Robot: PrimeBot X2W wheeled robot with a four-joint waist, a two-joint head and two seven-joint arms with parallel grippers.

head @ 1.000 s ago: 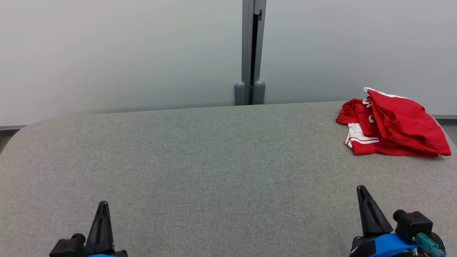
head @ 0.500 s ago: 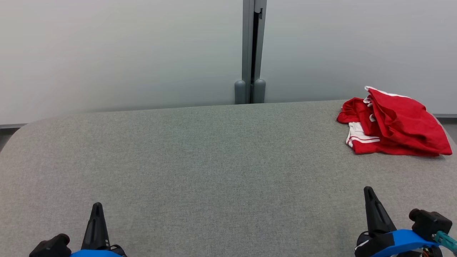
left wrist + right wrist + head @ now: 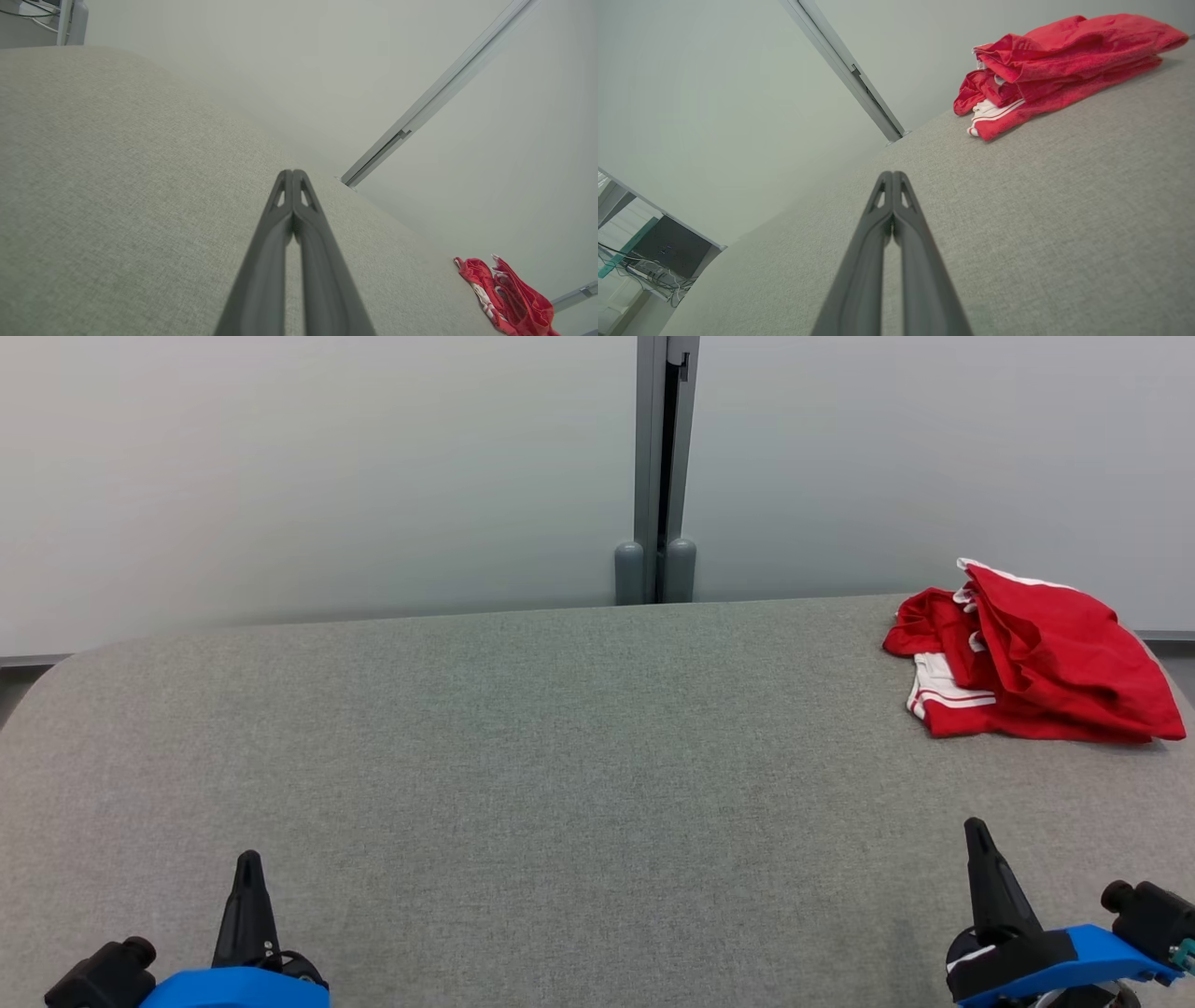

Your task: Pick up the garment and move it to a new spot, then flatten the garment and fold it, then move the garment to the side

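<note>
The garment [image 3: 1036, 663] is a red piece with white trim, lying loosely folded at the far right of the grey fabric table [image 3: 560, 756]. It appears small at the lower right of the left wrist view, garment [image 3: 511, 298], and large at the upper right of the right wrist view, garment [image 3: 1055, 60]. My left gripper [image 3: 248, 863] stands at the lower left, shut and holding nothing, left gripper [image 3: 292, 175]. At the lower right my right gripper [image 3: 977, 831] is also shut and holds nothing, well short of the garment, right gripper [image 3: 893, 176].
A pale wall with a grey vertical post [image 3: 658, 476] rises behind the table's far edge. The table's corners are rounded. A desk with cables [image 3: 649, 266] shows off the table's left end.
Both grippers have drifted slightly outward in the head view. The garment has not moved.
</note>
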